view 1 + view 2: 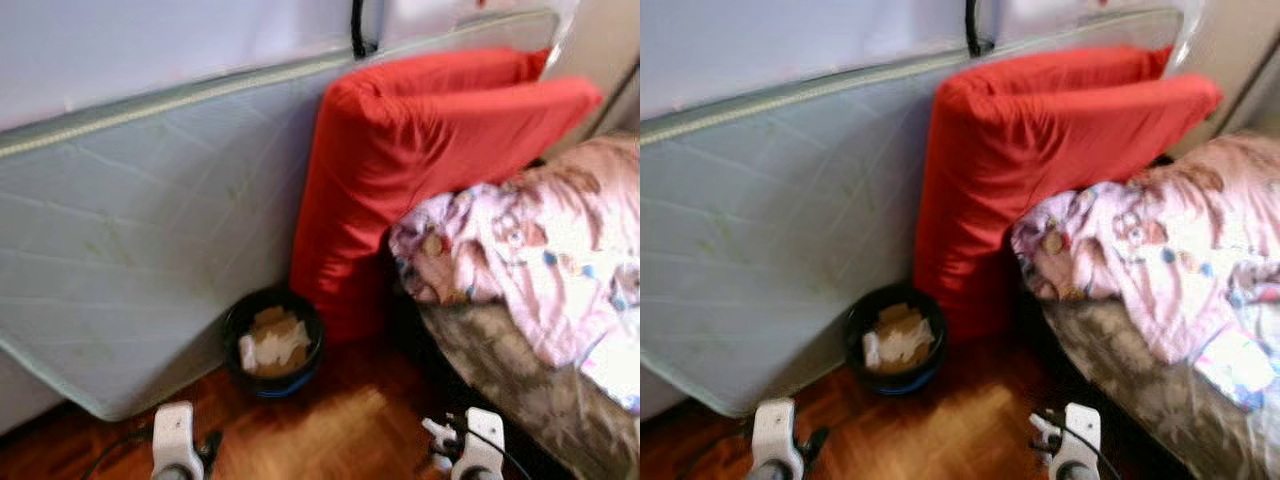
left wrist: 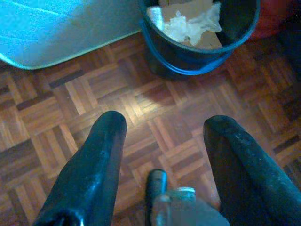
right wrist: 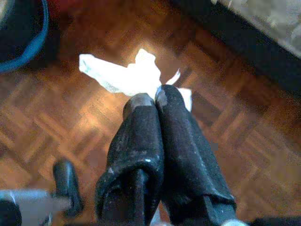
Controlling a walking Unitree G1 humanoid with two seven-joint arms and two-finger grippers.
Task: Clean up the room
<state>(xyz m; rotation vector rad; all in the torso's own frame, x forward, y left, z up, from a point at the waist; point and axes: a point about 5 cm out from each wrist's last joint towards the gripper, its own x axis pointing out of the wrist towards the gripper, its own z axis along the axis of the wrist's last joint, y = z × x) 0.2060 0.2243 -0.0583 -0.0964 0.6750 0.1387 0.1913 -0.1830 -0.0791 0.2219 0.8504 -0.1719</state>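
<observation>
A black waste bin (image 1: 273,342) with a blue rim stands on the parquet floor against a leaning mattress; it holds crumpled white paper and cardboard (image 2: 190,23). My right gripper (image 3: 151,101) is shut on a crumpled white tissue (image 3: 129,75), held above the floor to the right of the bin. My left gripper (image 2: 164,127) is open with nothing between its fingers, hanging over the floor a short way in front of the bin (image 2: 197,42). Both wrists show at the bottom of the eye views, left (image 1: 176,440) and right (image 1: 478,443).
A grey mattress (image 1: 130,220) leans against the wall on the left. A red cushion (image 1: 400,170) stands upright behind the bin. A bed (image 1: 520,390) with a pink patterned blanket (image 1: 540,250) fills the right side. Parquet floor (image 1: 330,430) lies between bin and bed.
</observation>
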